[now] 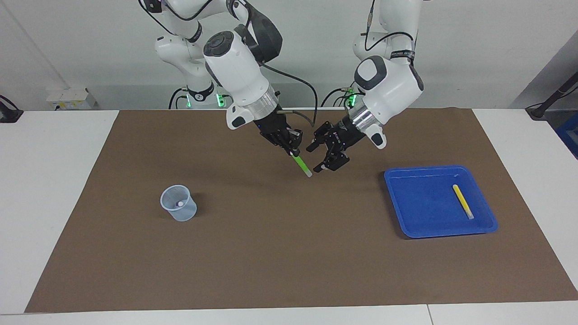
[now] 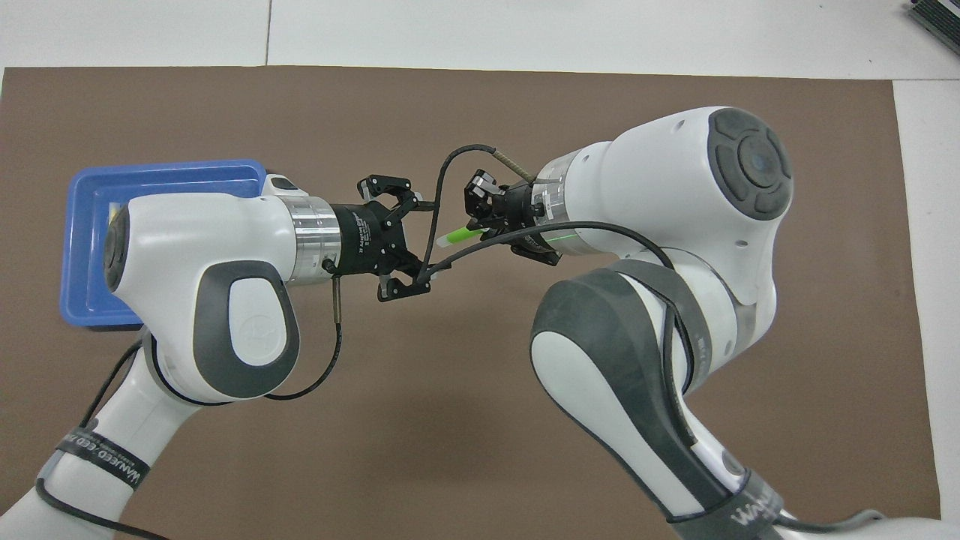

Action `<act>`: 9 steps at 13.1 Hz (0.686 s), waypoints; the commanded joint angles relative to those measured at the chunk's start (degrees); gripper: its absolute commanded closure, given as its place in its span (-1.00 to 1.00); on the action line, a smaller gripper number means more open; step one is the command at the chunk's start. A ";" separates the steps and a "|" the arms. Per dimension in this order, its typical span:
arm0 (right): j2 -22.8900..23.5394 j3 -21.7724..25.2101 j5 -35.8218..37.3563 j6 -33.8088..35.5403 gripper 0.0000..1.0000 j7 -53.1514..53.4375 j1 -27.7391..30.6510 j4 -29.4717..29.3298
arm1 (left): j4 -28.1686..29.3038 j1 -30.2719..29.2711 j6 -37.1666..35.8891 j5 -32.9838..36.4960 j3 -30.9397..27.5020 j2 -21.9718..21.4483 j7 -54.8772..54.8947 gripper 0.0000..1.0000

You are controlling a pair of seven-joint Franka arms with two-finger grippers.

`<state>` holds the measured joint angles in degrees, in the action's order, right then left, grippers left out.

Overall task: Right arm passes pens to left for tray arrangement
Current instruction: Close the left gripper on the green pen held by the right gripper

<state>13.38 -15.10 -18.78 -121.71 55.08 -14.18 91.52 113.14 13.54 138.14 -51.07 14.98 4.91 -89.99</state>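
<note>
Facing view: both grippers hang over the middle of the brown mat (image 1: pixel 271 253), close together.
Right gripper (image 1: pixel 293 151): clamped on the upper end of the green pen (image 1: pixel 301 166), which slants down with its whitish tip toward the left gripper.
Left gripper (image 1: pixel 321 159): fingers spread, just beside the pen's lower end, not touching it as far as I can tell.
Overhead view: the green pen (image 2: pixel 459 237) points from the right gripper (image 2: pixel 484 225) into the gap of the left gripper (image 2: pixel 409 244); a black cable loops across that gap.
Tray (image 1: pixel 408 228): toward the left arm's end of the table, well apart from the handover.
Yellow pen (image 1: pixel 463 201): lying flat in the tray near one side wall.
Cup (image 1: pixel 179 203): toward the right arm's end; a whitish pen tip shows inside, colour of that pen hidden.
Risk, slip: the pen is slim and smooth; if the right lets go before the left has closed, it would likely drop to the mat.
Risk, miss: only a short length sticks out, so a small offset could pinch the tip alone and tilt the pen.
Risk, cable: it could snag the left fingers.
Materials: tray glossy hard blue plastic, shallow, rounded corners; cup translucent, ribbed; mat matte, flat.
</note>
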 commanded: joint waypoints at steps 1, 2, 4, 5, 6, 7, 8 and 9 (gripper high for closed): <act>-0.29 0.07 -1.17 -0.01 1.00 0.90 -0.05 -0.02 | 1.12 3.67 5.55 -1.75 -0.21 1.06 1.05 -0.61; -0.29 0.07 -1.17 -0.01 1.00 0.90 -0.05 -0.02 | 1.12 3.77 5.65 -2.27 -0.30 1.15 1.05 -0.61; -0.29 0.07 -1.17 0.07 1.00 0.90 -0.05 -0.11 | 1.21 3.25 5.04 -2.37 -0.30 1.06 1.05 -0.58; -0.29 0.07 -1.17 0.07 1.00 0.90 -0.05 -0.02 | 1.21 3.77 5.64 -2.37 -0.30 1.15 1.13 -0.41; -0.29 0.07 -1.17 0.07 1.00 0.90 -0.05 -0.02 | 1.29 3.95 6.00 -2.37 -0.30 1.24 1.22 -0.08; -0.29 0.07 -1.17 0.07 1.00 0.90 -0.05 -0.02 | 1.21 4.38 6.61 -2.37 -0.21 1.24 1.14 0.19; -0.29 0.07 -1.17 -0.01 1.00 0.90 -0.05 -0.11 | 1.12 4.73 6.62 -2.37 -0.30 1.24 1.13 0.53; -0.29 0.07 -1.17 -0.01 1.00 0.90 -0.05 -0.11 | 1.12 4.65 6.53 -2.37 -0.30 1.24 1.13 0.86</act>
<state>13.38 -15.09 -18.78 -121.53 55.08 -14.18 91.52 113.46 17.05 143.31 -51.88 15.16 6.55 -89.97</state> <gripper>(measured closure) 0.815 0.634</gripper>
